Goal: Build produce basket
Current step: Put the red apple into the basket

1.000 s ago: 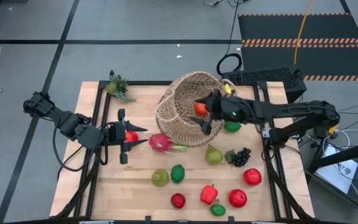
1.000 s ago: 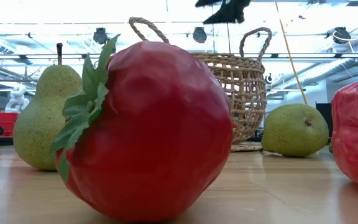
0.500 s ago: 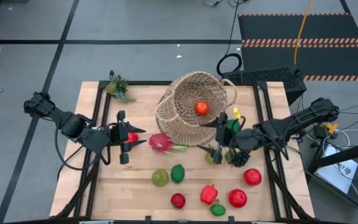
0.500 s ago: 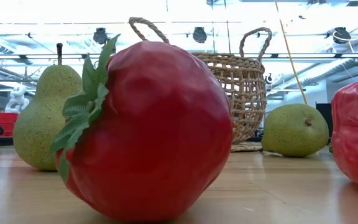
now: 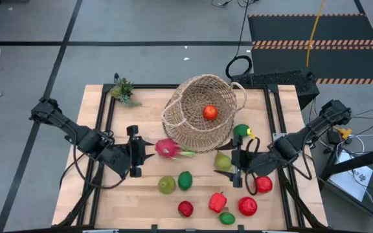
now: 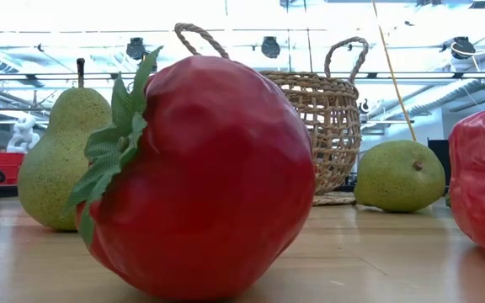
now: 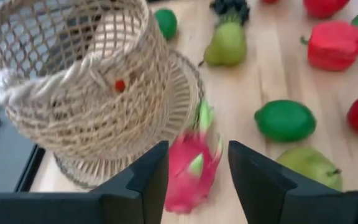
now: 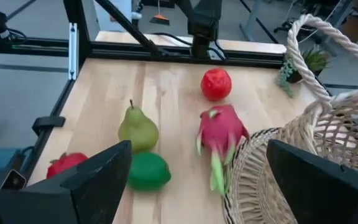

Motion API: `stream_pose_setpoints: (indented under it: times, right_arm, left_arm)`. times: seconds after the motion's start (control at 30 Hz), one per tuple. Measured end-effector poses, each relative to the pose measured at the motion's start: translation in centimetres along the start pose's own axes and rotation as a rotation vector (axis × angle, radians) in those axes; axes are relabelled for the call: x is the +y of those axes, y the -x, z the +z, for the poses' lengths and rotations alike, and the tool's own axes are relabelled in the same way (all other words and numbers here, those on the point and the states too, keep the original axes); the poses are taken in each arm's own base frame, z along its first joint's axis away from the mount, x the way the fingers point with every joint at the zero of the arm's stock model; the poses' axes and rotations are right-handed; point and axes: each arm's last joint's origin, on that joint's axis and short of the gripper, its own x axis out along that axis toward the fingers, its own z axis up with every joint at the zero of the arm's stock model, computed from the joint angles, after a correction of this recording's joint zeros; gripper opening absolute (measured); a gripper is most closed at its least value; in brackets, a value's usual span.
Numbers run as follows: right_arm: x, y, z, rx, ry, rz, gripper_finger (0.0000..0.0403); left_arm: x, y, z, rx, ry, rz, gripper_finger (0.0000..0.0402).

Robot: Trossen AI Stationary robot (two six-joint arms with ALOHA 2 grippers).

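Basket sits far-middle of the surface, mouth up, w/ one orange-red fruit now lying inside. A sec ago the right arm was over the rim w/ that fruit; drop's done, first piece banked.

Right pincer has pulled back to the near-right side, fingers wide, empty, hovering just beside the pear. Looks like the left arm has the next pick, imo.

Left pincer has come lower, partly open and empty, lined up on the dragonfruit, which lies just beside the basket's base. The tomato sits on the surface by that arm.

Rest of the produce is still scattered on the near half, so it's early days.
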Motion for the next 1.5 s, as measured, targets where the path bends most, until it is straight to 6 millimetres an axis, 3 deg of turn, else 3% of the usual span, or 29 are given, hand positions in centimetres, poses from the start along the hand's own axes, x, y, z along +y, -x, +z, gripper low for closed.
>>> stream_pose_setpoints:
  times: [0.33, 0.47, 0.73, 1.23, 1.5]
  right_arm:
    - [0.3, -0.2, -1.2, 0.071, -0.037, 0.070, 0.0368]
    - [0.5, -0.1, -1.2, 0.072, -0.056, 0.077, 0.0368]
    - [0.6, 0.0, -1.3, 0.071, -0.043, 0.083, 0.0368]
    - [0.7, 0.0, -1.1, 0.050, -0.015, 0.087, 0.0368]
    - [0.7, 0.0, -1.1, 0.049, 0.007, 0.087, 0.0368]
  left_arm:
    - [-0.5, -2.1, -4.0, 0.157, 0.036, 0.073, 0.0303]
    - [-0.5, -3.4, -6.2, 0.193, -0.031, 0.151, 0.0334]
    - [-0.5, -4.8, -9.2, 0.257, -0.065, 0.219, 0.0349]
    - [-0.4, -5.1, -9.8, 0.405, 0.137, 0.086, 0.0351]
    - [0.9, -5.4, -10.2, 0.485, 0.172, 0.147, 0.0396]
